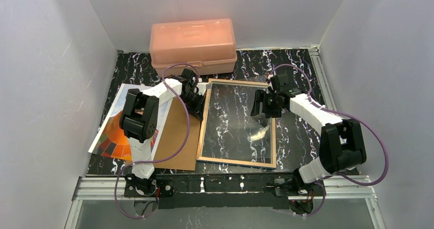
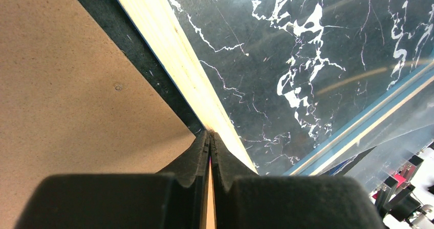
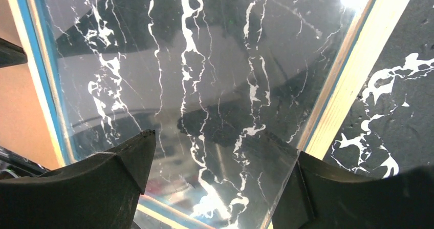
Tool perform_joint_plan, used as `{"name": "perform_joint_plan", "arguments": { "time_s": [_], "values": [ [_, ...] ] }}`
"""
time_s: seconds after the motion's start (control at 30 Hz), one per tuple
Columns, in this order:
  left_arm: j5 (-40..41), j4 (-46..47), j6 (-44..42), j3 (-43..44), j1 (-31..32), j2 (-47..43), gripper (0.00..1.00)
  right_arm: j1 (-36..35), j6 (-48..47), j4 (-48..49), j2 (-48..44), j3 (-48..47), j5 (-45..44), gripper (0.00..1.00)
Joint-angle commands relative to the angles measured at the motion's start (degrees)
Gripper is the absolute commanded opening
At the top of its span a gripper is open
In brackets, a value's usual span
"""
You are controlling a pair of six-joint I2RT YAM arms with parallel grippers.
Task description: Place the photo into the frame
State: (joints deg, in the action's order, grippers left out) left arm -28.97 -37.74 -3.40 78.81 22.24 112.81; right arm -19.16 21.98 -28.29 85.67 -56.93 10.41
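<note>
The frame [image 1: 238, 161] lies flat in the middle of the table, wood-coloured back edge up, with the marbled table showing through its clear pane [image 3: 215, 60]. The photo [image 1: 113, 136] lies picture side up at the far left, partly hidden by my left arm. My left gripper [image 1: 197, 104] is shut with nothing between its fingers, and its tips [image 2: 210, 134] rest against the frame's left wooden rim [image 2: 174, 44]. My right gripper [image 1: 263, 111] hangs open over the pane near the frame's right rim [image 3: 348, 85]. Part of the clear pane lies between its fingers [image 3: 225, 144], its edge beside the right one.
A plain brown backing board [image 1: 176, 139] lies between the photo and the frame, also in the left wrist view [image 2: 77, 85]. A peach plastic box [image 1: 193, 44] stands at the back against the wall. White walls close in three sides.
</note>
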Motion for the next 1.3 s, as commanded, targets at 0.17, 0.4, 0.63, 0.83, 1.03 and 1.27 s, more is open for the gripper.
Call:
{"name": "perform_joint_plan", "arguments": {
  "time_s": [0.17,0.4,0.63,0.83,1.03,1.27],
  "values": [
    [-0.4,-0.7,-0.6,-0.5,-0.1,-2.6,0.00,-0.3,-2.7,-1.2,2.0,-2.6,-1.8,0.86],
    [-0.5,-1.0,-0.7,-0.1,-0.1,-2.6,0.00,-0.3,-3.6,-1.4,3.3,-3.1,-2.8,0.98],
    [-0.4,-1.5,-1.1,0.1,-0.3,-2.6,0.00,-0.3,-4.1,-1.3,3.8,-2.5,-3.3,0.99],
    [-0.5,-1.7,-1.1,0.2,-0.3,-2.8,0.00,-0.3,-4.1,-1.4,3.7,-1.5,-6.2,0.99],
    [-0.6,-1.6,-1.1,0.0,-0.3,-3.0,0.00,-0.3,-3.9,-0.7,3.8,-0.8,-7.6,0.99],
    [-0.6,-1.3,-1.1,-0.4,-0.4,-3.3,0.00,-0.3,-3.6,0.3,4.1,0.0,-7.3,0.99]
  ]
}}
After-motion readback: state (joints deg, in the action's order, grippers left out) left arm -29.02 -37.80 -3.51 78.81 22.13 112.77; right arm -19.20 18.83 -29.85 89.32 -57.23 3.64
